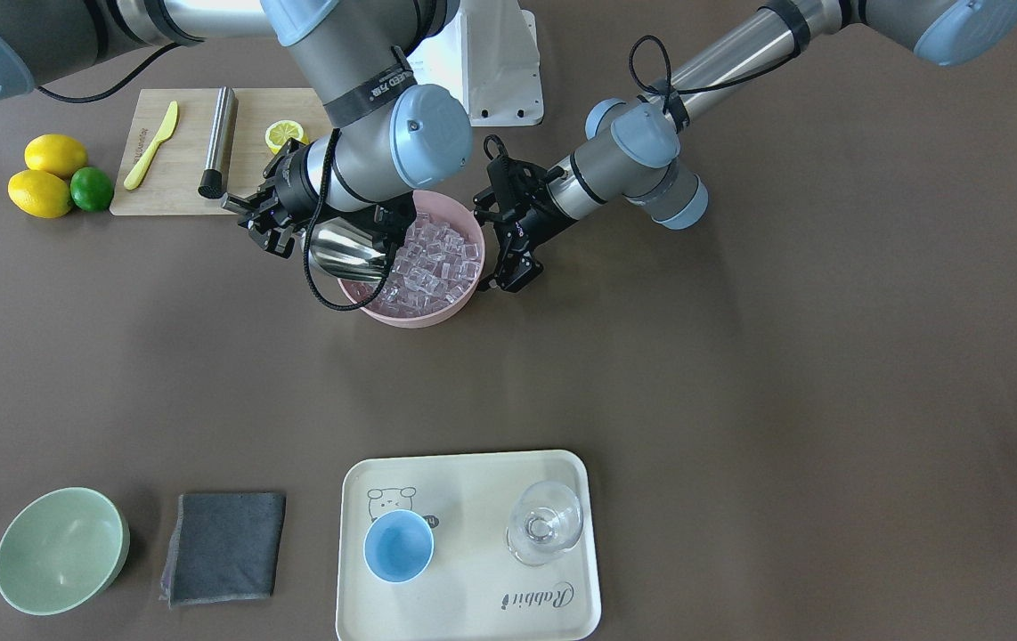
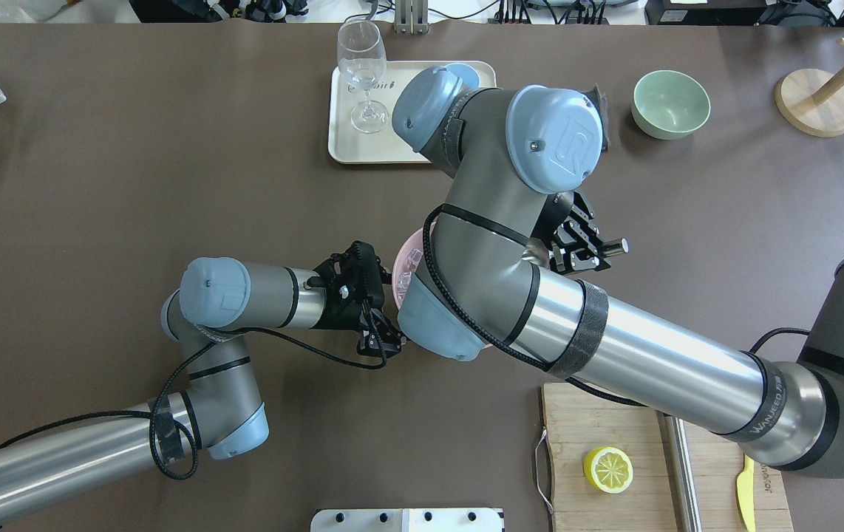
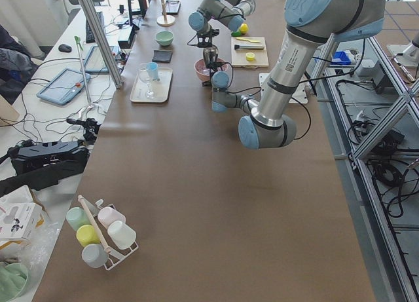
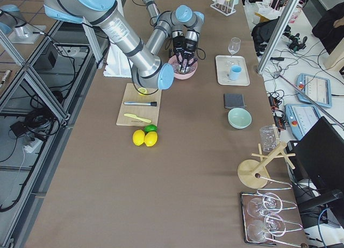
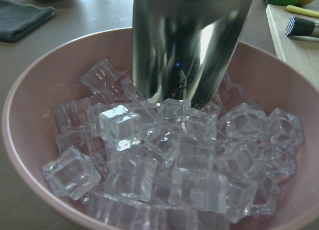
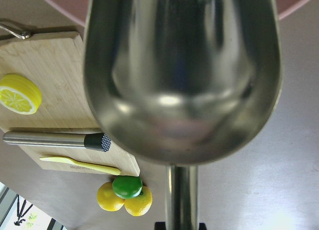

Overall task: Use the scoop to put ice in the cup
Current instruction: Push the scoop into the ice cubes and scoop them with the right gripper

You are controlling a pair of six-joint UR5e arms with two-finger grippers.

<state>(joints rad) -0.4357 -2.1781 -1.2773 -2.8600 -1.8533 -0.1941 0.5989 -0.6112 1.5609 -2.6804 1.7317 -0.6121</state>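
Observation:
My right gripper (image 1: 270, 218) is shut on the handle of the shiny steel scoop (image 1: 346, 250). The scoop's trough tips down into the ice (image 1: 437, 260) in the pink bowl (image 1: 410, 316). In the right wrist view the trough (image 6: 182, 75) looks empty. In the left wrist view the scoop (image 5: 189, 45) stands mouth-down among the clear cubes (image 5: 164, 160). My left gripper (image 1: 511, 278) sits right beside the bowl's rim; it is open and does not grip it. The light-blue cup (image 1: 398, 547) stands empty on the cream tray (image 1: 473, 610).
A clear glass (image 1: 544, 523) shares the tray. A green bowl (image 1: 61, 550) and a grey cloth (image 1: 223, 547) lie beside the tray. A cutting board (image 1: 174, 196) behind the pink bowl holds a yellow knife, a steel cylinder (image 1: 218, 141) and a lemon half; two lemons and a lime lie beside it.

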